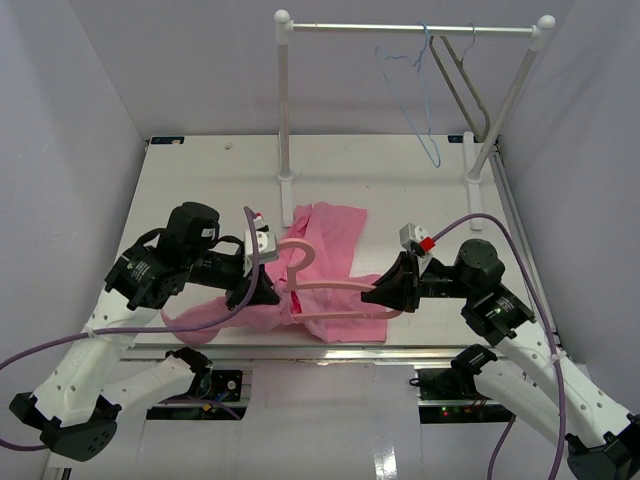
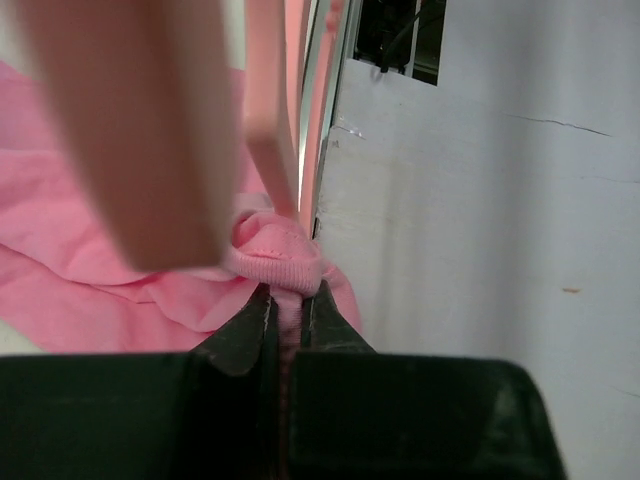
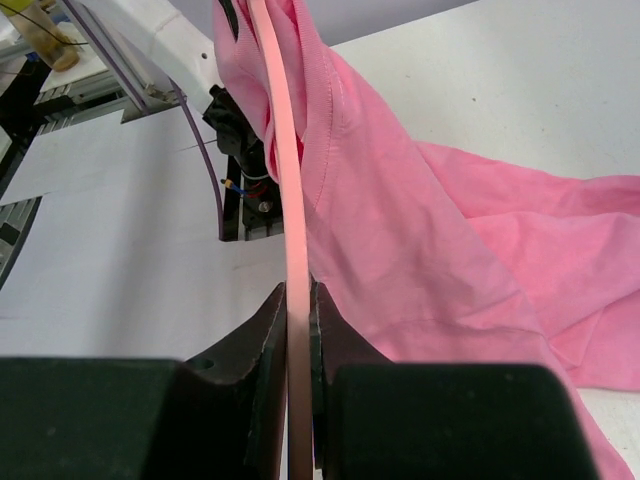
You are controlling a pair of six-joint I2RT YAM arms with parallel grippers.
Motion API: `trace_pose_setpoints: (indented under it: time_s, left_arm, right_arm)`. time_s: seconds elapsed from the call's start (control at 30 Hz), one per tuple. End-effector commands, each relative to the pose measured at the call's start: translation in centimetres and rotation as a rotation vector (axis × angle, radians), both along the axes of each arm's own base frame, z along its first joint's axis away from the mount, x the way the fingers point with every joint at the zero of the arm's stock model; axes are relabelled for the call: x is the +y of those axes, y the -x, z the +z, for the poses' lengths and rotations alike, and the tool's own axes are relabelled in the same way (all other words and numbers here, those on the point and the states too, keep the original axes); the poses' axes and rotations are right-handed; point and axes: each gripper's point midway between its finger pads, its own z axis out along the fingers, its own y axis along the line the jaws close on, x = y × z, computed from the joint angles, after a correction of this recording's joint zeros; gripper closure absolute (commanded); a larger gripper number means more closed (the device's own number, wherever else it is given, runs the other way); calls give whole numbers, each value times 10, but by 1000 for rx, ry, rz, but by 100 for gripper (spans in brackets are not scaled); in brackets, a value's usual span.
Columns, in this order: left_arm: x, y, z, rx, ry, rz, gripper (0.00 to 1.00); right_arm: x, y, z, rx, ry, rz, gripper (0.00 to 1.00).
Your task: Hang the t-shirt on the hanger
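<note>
here the right gripper (image 3: 298,298) is clamped on the bar of the hanger (image 1: 330,286), whose long axis runs across toward the left gripper (image 2: 285,300), itself pinched on a rolled edge of the t-shirt (image 1: 335,232) that lies on the table (image 1: 410,185) right at the hanger's left tip.

The left arm (image 1: 150,268) rises from its base at the near left, bends at the elbow and reaches rightward toward the middle. Its left gripper (image 2: 285,305) is pinched tight on a bunched fold of the t-shirt (image 2: 272,262). The right arm (image 1: 490,285) mirrors it from the near right, reaching leftward with the right gripper (image 3: 298,305) clamped on the thin bar of the hanger (image 3: 290,200); the two grippers face each other, near but apart.
</note>
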Motion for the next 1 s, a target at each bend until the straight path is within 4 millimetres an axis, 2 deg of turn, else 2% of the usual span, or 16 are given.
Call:
trace_pose_setpoints:
  time_s: [0.0, 0.13, 0.23, 0.3, 0.47, 0.63, 0.8, 0.9, 0.97]
  left_arm:
    - [-10, 10, 28, -93, 121, -101, 100]
    - [-9, 14, 45, -183, 199, -97, 100]
    - [-8, 12, 47, -192, 210, -61, 100]
    - [-8, 9, 42, -179, 208, -44, 100]
    - [-10, -9, 22, -119, 158, 67, 100]
    - [-7, -32, 21, -131, 146, 203, 100]
    - [-8, -41, 25, -114, 151, 263, 100]
    - [-7, -51, 27, -114, 152, 323, 100]
    - [-4, -64, 33, -124, 168, 401, 100]
  right_arm:
    - [5, -7, 56, -177, -108, -14, 92]
    - [5, -20, 57, -168, -93, -82, 90]
    - [3, -37, 61, -158, -79, -182, 79]
    - [2, -45, 65, -151, -72, -223, 75]
    - [-3, -64, 76, -140, -68, -341, 48]
    - [-12, -78, 81, -127, -57, -446, 30]
    - [-29, -94, 93, -134, -56, -591, 23]
    - [-43, -101, 98, -125, -66, -686, 23]
    - [-45, -99, 98, -106, -74, -692, 27]
